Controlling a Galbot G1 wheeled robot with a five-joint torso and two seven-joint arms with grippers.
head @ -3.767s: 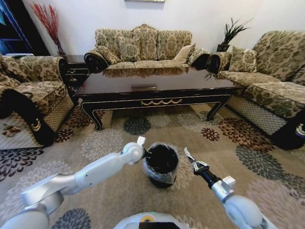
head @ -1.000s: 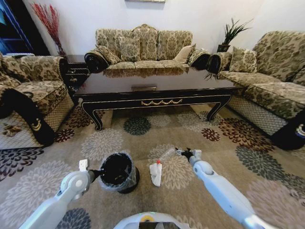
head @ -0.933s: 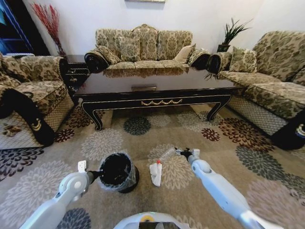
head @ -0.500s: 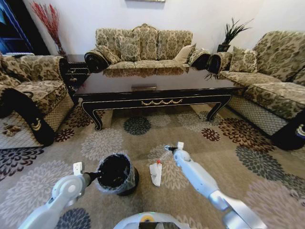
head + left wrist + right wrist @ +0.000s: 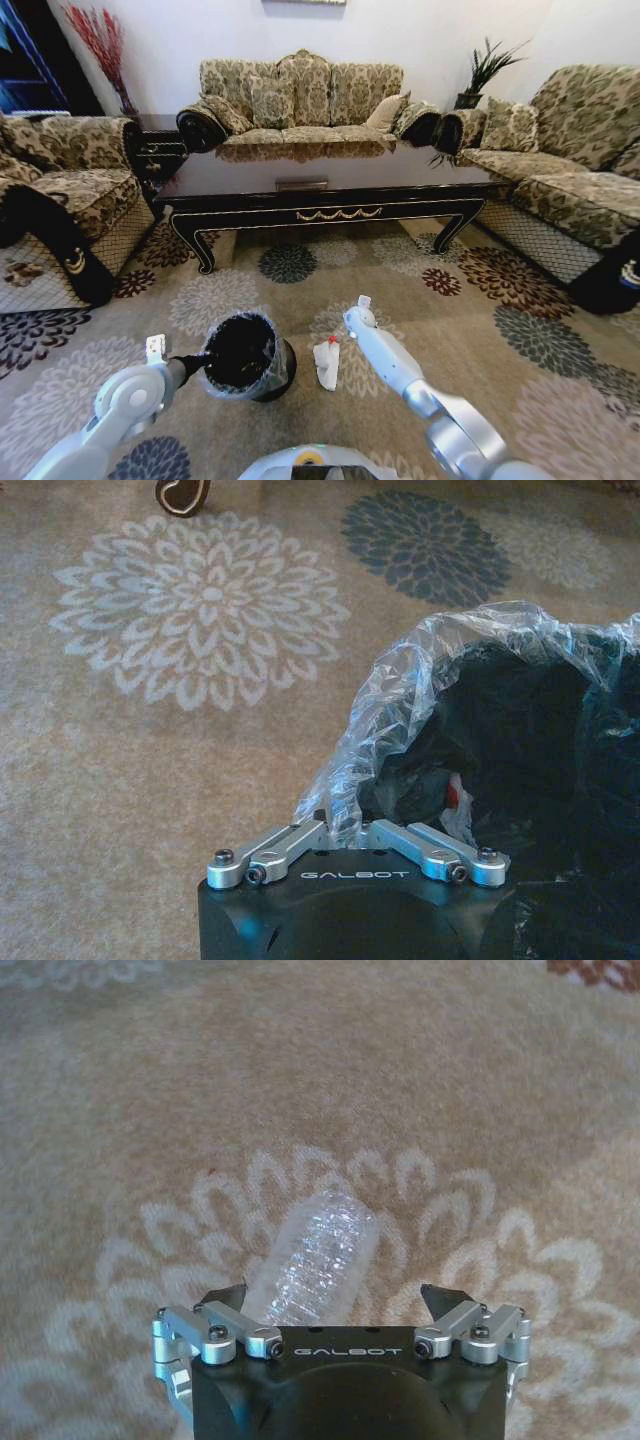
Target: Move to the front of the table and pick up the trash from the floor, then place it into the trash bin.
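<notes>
Clear bottle [image 5: 318, 1260] between gripper [image 5: 340, 1305] fingers

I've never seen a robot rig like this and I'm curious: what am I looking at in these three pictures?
This is a wheeled, two-armed robot in a living room. The wide picture comes from its head camera, and the two close-ups come from cameras on its wrists. Its left gripper pinches the liner bag of the black trash bin. Its right gripper is open around a clear plastic bottle on the flowered carpet. A crumpled paper wad lies nearby, in front of the coffee table.
</notes>
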